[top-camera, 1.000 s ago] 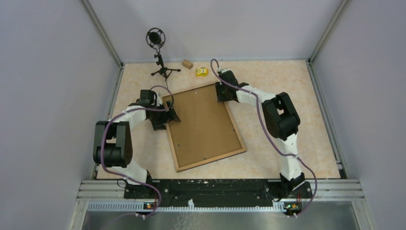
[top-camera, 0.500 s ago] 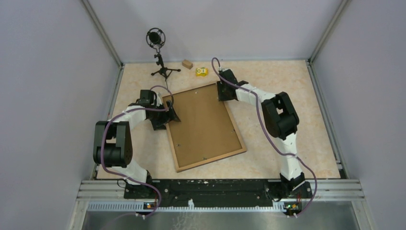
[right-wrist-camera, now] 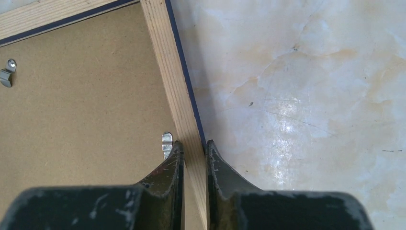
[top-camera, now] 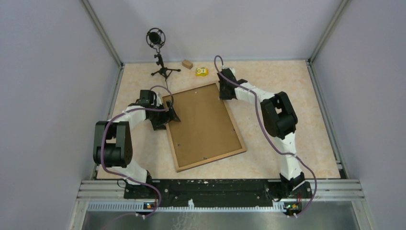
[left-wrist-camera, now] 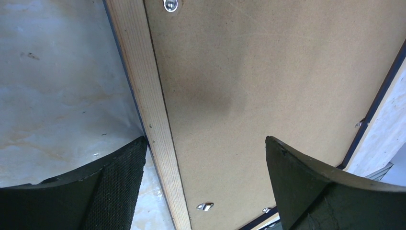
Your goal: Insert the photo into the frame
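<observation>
The frame [top-camera: 210, 160] lies back-up on the table with a brown backing board [top-camera: 201, 124] filling it; the photo is hidden. My right gripper [top-camera: 223, 91] is at the far right corner. In the right wrist view it [right-wrist-camera: 193, 143] is shut on the light wood rim [right-wrist-camera: 167, 72], one finger on the board side beside a metal tab [right-wrist-camera: 166, 142], the other on the outer, dark blue edge. My left gripper [top-camera: 167, 115] hangs over the frame's left side. In the left wrist view it [left-wrist-camera: 205, 140] is open, its fingers straddling the rim [left-wrist-camera: 143, 86] and part of the board [left-wrist-camera: 268, 72].
A microphone on a small tripod [top-camera: 157, 48] stands at the far left of the table. A small wooden block [top-camera: 187, 63] and a yellow object [top-camera: 201, 72] lie near the back edge, just beyond the frame's far corner. Walls close in on three sides.
My right gripper's fingers have closed onto the frame's right rim, and its wrist has shifted slightly toward the back. The left arm and the frame have not moved.
</observation>
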Motion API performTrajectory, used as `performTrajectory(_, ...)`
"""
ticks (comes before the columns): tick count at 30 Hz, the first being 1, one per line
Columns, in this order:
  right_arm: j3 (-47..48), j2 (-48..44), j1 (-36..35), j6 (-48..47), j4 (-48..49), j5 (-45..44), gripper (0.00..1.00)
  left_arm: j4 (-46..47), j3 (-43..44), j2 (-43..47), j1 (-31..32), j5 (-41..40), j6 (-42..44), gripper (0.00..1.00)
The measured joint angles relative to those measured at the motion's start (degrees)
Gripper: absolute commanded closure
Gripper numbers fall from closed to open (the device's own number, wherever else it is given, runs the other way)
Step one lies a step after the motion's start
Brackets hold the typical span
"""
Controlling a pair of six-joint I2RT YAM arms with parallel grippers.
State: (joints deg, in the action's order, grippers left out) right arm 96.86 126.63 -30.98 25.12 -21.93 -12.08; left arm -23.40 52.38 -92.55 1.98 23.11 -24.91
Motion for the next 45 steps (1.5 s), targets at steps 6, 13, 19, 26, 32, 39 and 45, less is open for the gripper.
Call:
performTrajectory(6, 0.04, 0.0, -0.31, -0.04, -0.07, -0.96, 0.87, 0.02, 0.0, 0.0, 0.0, 0.02, 0.0, 0.05)
performTrajectory(13, -5.68, -3.48, -0.39, 0.13, 3.1, -1.01, 0.62, 0.2, -0.04, 0.0, 0.0, 0.46, -0.02, 0.05)
performTrajectory(19, -7.32, -5.92, -0.48, -0.04, 4.33, 0.07, 0.51, 0.31, -0.15, 0.0, 0.0, 0.92, -0.02, 0.05)
performTrajectory(26, -4.28, -4.92, -0.5, -0.31, 1.95, -0.63, 0.48, 0.42, -0.2, 0.0, 0.0, 0.98, -0.02, 0.05)
performTrajectory(32, -0.02, -2.84, -0.87, -0.42, -0.79, -2.67, 0.48, 0.42, -0.22, 0.0, 0.0, 1.01, -0.02, 0.05)
performTrajectory(39, 0.22, -0.52, -1.57, -0.09, -2.99, -3.41, 0.5, 0.44, -0.22, 0.0, 0.0, 1.03, -0.02, 0.05)
performTrajectory(45, 1.95, 0.33, -1.62, 0.07, -4.22, -3.5, 0.56, 0.48, -0.26, 0.0, -0.02, 1.05, -0.02, 0.05)
